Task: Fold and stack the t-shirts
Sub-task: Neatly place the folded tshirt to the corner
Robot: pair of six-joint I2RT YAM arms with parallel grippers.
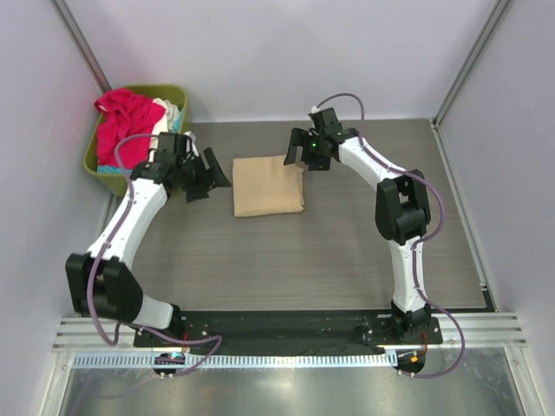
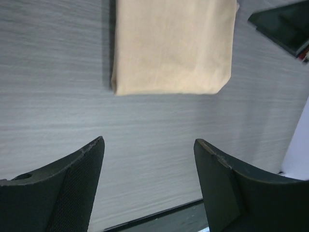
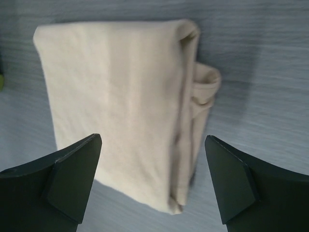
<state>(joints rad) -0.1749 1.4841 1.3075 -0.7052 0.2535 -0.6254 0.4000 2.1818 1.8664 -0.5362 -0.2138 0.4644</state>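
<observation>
**Top view.** One tan t-shirt [image 1: 269,185] lies folded into a compact rectangle on the desk [image 1: 347,251], toward the far middle. The left claw [image 1: 208,178] hangs just beside its left edge with jaws apart and empty. The right claw [image 1: 299,149] hovers at its far right corner, also apart and holding nothing. In the far left corner the olive basket [image 1: 178,92] holds a loose heap: a pink-red shirt [image 1: 121,121] on top, cream-white cloth [image 1: 170,111] beside it, and a teal edge [image 1: 108,171] at the near side.

**Left wrist view.** The fingers are spread over bare desk. The tan t-shirt [image 2: 174,48] lies ahead, clear of them, with square edges.

**Right wrist view.** The fingers are wide apart above the tan t-shirt [image 3: 120,106]. A small roll of cloth protrudes from its layered edge.

**Assessment.** One shirt appears finished and would be the base of the stack. The basketed shirts are unfolded, so most of the task is left.
</observation>
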